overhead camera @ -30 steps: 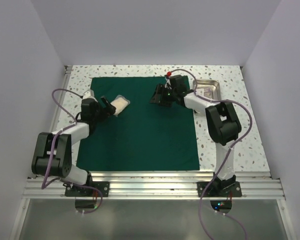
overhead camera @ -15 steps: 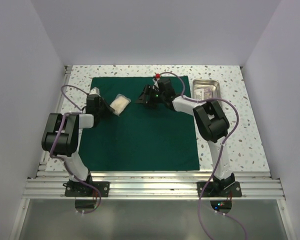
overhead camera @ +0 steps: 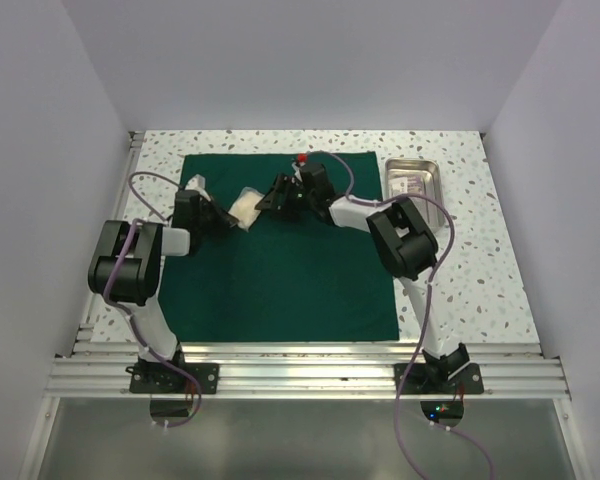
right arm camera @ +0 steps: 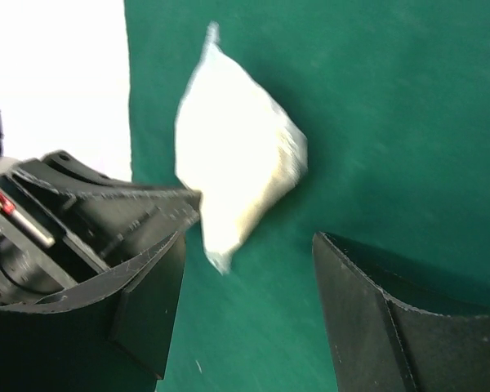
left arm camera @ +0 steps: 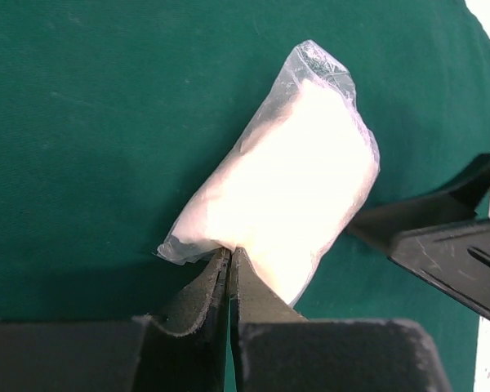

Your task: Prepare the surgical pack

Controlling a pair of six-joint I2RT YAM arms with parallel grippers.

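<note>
The surgical pack [overhead camera: 280,270] is a dark green sheet lying flat on the table, also visible in the left wrist view [left arm camera: 90,122]. On its far left part lies a white packet in clear plastic [overhead camera: 246,206]. My left gripper [left arm camera: 229,251] is shut on the near edge of the packet [left arm camera: 286,188], pinching the plastic. My right gripper [right arm camera: 247,241] stands open just right of the packet [right arm camera: 237,155], its fingers [left arm camera: 441,237] apart from it, with only the packet's lower corner reaching between them. In the top view the two grippers, left [overhead camera: 230,215] and right [overhead camera: 267,200], face each other across the packet.
A small shiny steel tray [overhead camera: 412,180] holding a small item sits on the speckled table [overhead camera: 480,250] to the right of the sheet. White walls close in the table on three sides. A metal rail [overhead camera: 300,375] runs along the near edge.
My left gripper has closed on the packet's edge. The right arm has swung left across the sheet, from near the tray up to the packet, staying open.
</note>
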